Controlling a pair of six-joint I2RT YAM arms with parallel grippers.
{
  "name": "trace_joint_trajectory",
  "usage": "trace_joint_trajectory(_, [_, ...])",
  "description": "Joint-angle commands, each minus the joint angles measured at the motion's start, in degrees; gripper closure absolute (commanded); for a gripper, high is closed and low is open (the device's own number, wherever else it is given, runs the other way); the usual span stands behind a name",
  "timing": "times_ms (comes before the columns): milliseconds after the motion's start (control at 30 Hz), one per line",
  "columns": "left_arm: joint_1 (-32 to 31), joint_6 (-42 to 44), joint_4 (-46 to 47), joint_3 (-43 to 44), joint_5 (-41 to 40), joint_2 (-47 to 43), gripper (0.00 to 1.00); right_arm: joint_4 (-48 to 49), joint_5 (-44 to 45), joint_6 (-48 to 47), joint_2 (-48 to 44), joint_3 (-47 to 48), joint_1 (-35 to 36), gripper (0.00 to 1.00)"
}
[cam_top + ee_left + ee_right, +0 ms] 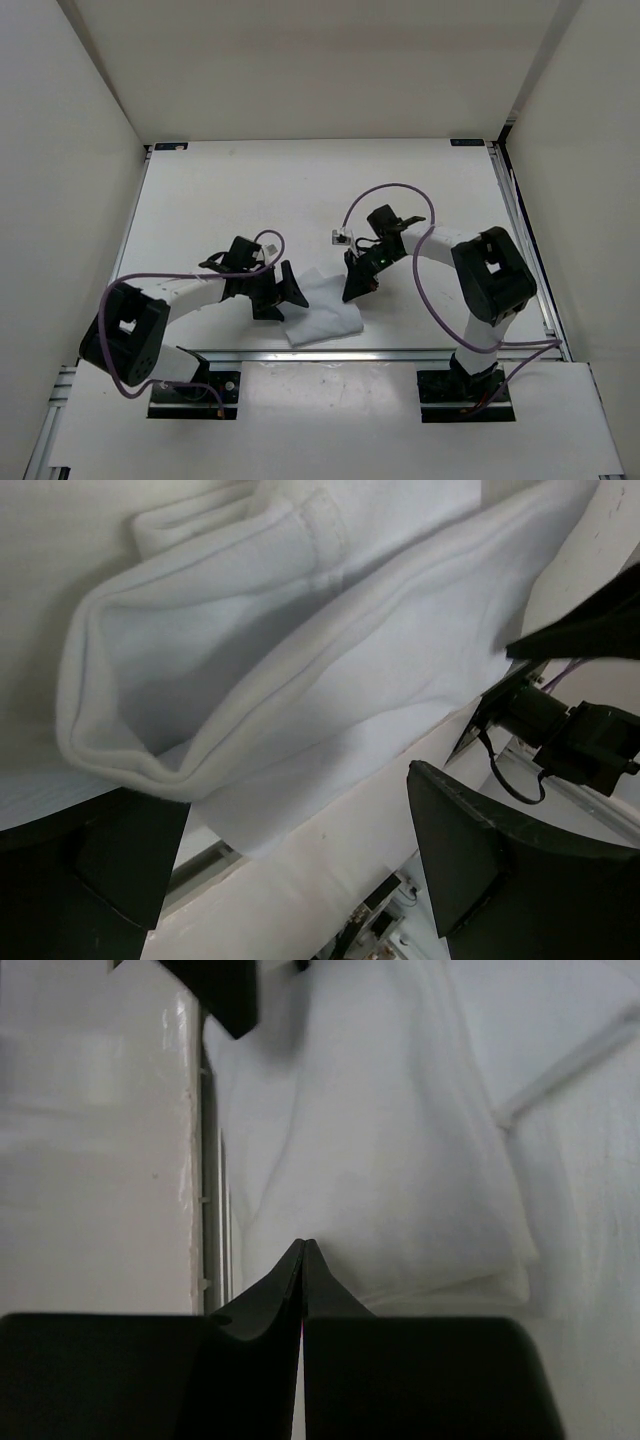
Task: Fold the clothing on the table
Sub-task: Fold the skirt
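On the table [200,200], clothing [325,315] lies between gaping left pincer [282,297] and closed right pincer [355,290].

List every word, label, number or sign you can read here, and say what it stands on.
No readable text in any view.
The small white tag on the cable above the clothing: too small to read.
The clothing shows only a stitched hem, no print or label.
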Motion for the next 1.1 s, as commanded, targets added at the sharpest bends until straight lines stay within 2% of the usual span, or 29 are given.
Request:
trace_joint_trajectory(0, [1.05,4.2,1.53,3.78,-2.74,3.54,0.02,-5.94,-4.7,-7.9,0.48,5.05,1.77,1.0])
trace_joint_trajectory(67, [1.06,3.94,1.44,5.71,-2.83,5.56,0.01,-10.78,-7.51,-10.29,3.55,9.09,1.08,1.0])
trace_joint_trajectory(133, [1.05,2.88,2.75,6.25,-3.53,6.27,0.01,-21.29,-11.81,-15.98,9.77,16.45,0.72,0.99])
trace_joint_trajectory(267, [0.27,0.68,4.15,7.38,-3.71,6.97,0.01,-36.96,-14.63,-23.73,19.9,27.64,0.81,1.0])
trace_joint_trajectory(333, [0.35,-0.11,4.51,7.04,-3.62,6.45,0.01,-39.09,-15.51,-24.27,24.55,31.33,1.77,1.0])
trace_joint_trajectory(500, [2.19,-0.11,5.57,6.77,-2.66,6.09,0.01,-47.44,-16.31,-30.93,28.09,37.14,1.86,1.0])
trace_joint_trajectory(667, [2.64,0.06,6.27,7.56,-1.95,8.64,0.02,-45.09,-13.76,-30.33,24.14,33.9,4.15,1.0])
trace_joint_trajectory(867, [2.64,-0.55,7.5,8.88,-1.25,10.31,0.01,-46.84,-12.01,-31.21,26.85,34.25,5.99,1.0])
trace_joint_trajectory(1000, [2.73,-0.46,8.47,9.93,-1.33,11.37,0.01,-43.59,-11.29,-26.83,29.75,32.93,5.74,1.0])
trace_joint_trajectory(1067, [2.81,-0.29,8.47,10.2,-1.16,11.46,0.01,-42.62,-11.83,-20.6,34.04,34.76,4.86,1.0])
